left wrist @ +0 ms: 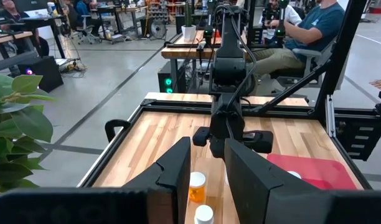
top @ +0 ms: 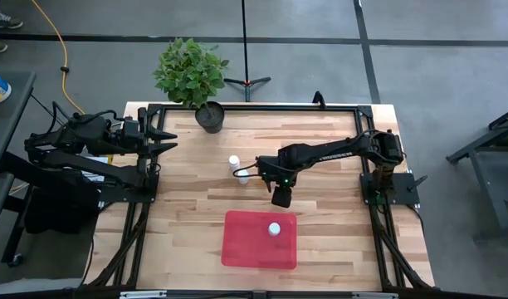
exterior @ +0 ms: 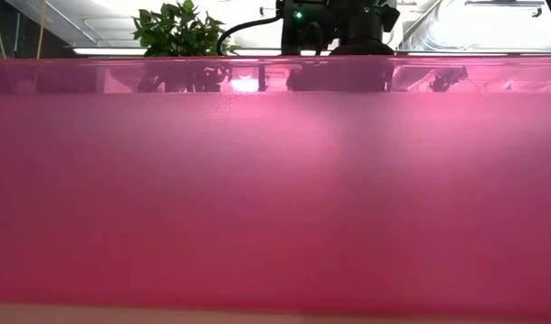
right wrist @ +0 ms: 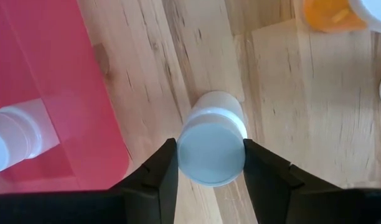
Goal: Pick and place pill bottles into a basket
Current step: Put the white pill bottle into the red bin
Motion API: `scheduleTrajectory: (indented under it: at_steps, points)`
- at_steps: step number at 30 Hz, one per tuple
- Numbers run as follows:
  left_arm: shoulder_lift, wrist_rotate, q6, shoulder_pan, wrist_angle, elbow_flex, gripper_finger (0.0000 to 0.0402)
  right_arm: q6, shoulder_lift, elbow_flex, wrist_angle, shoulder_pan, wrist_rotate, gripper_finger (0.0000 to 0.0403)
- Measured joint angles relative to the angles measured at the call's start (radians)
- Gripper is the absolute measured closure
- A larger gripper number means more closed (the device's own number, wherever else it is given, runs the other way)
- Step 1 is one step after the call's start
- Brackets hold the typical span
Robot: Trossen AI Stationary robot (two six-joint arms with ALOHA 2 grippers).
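From above I see the whole bench (top: pixel 188 191): my right gripper (top: pixel 256 173) is out over the middle, my left gripper (top: pixel 167 141) waits at the left edge near the far left corner, beside the plant (top: pixel 192 75). The tray (top: pixel 246 245) lies by the near edge, with one bottle (top: pixel 274 229) standing in its far right part. Only my right wrist view shows the grip itself: my two fingers (right wrist: pixel 159 177) press the sides of a white bottle (right wrist: pixel 212 146), seen cap-on, standing on the wood just beside the tray's edge, not over it. My jaws stand partly open, closed onto that bottle's width. In the same view an orange bottle (right wrist: pixel 330 15) stands farther off on the wood. The left wrist view adds what the others lack: the orange bottle (left wrist: pixel 197 186) and a white cap (left wrist: pixel 203 214) just beyond my left fingers (left wrist: pixel 178 174), which are partly open and hold nothing, and a person (left wrist: pixel 309 31) seated past the far side. The low view is nearly all tray wall (exterior: pixel 275 198), with the plant and an arm showing above it.
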Motion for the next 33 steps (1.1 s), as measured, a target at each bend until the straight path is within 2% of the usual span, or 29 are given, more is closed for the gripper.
scheduleTrajectory:
  at_steps: [8, 20, 33]
  points:
    - [0.000, 0.000, 0.000, 0.000, 0.000, 0.000, 0.0268, -0.021, 0.000, 0.068, -0.059, 0.000, 0.018, 0.0264]
    - [0.000, 0.000, 0.000, 0.000, 0.000, 0.000, 0.0268, -0.048, 0.000, 0.308, -0.242, -0.001, 0.101, 0.0264]
    - [0.000, 0.000, 0.000, 0.000, 0.000, 0.000, 0.0268, -0.026, 0.000, 0.537, -0.382, 0.008, 0.125, 0.0264]
